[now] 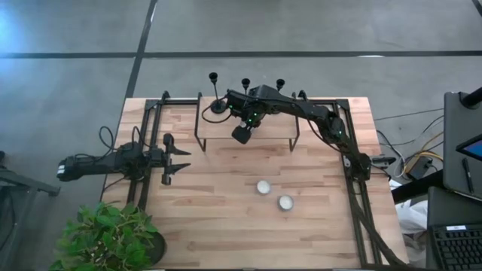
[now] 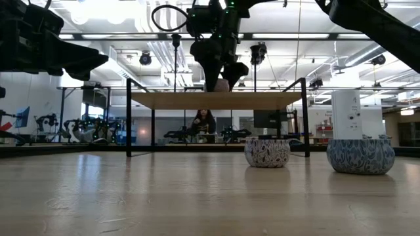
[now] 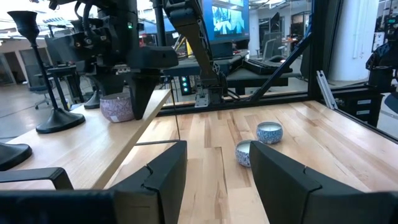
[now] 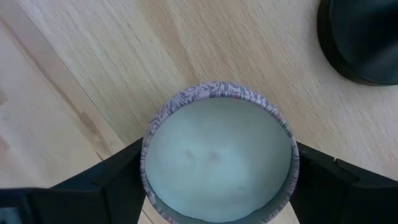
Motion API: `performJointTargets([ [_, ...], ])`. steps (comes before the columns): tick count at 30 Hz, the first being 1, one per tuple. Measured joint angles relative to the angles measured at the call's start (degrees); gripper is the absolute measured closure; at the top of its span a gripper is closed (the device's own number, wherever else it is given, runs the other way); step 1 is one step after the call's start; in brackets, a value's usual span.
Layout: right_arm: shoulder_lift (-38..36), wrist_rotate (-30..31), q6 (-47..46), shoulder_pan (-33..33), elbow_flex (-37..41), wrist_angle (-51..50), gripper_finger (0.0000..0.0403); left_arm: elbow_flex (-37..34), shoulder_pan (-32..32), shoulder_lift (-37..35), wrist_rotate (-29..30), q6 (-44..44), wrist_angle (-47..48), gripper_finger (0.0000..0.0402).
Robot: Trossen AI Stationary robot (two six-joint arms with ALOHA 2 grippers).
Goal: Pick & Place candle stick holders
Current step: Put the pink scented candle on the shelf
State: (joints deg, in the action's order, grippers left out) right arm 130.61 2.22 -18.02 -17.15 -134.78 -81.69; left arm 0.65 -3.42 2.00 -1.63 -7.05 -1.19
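Nearest, two patterned candle tins (image 1: 274,194) wait on the bench (image 1: 226,226). The left tool (image 1: 179,162) idles, spread open. Farther back, on the raised shelf (image 1: 218,128), the right tool (image 4: 217,180) releases a third tin (image 4: 219,160). Three candle stick holders (image 1: 216,94) stand just beside it, apparently placed.

bright overhead ceiling lights (image 2: 98,13), glare, dark backlit arms

Around my wooden worktop (image 1: 226,218) lies grey concrete floor (image 1: 316,26), a leafy potted plant (image 1: 105,237) at one corner, bright ceiling lights (image 2: 111,16) overhead.
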Motion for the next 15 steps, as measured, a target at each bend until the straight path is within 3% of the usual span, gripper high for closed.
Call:
performJointTargets([
  [15, 0.0, -2.0, 0.0, -0.2, 0.0, 0.2, 0.0055, 0.0, 0.0, 0.0, 0.0, 0.0, 0.0, 0.022],
])
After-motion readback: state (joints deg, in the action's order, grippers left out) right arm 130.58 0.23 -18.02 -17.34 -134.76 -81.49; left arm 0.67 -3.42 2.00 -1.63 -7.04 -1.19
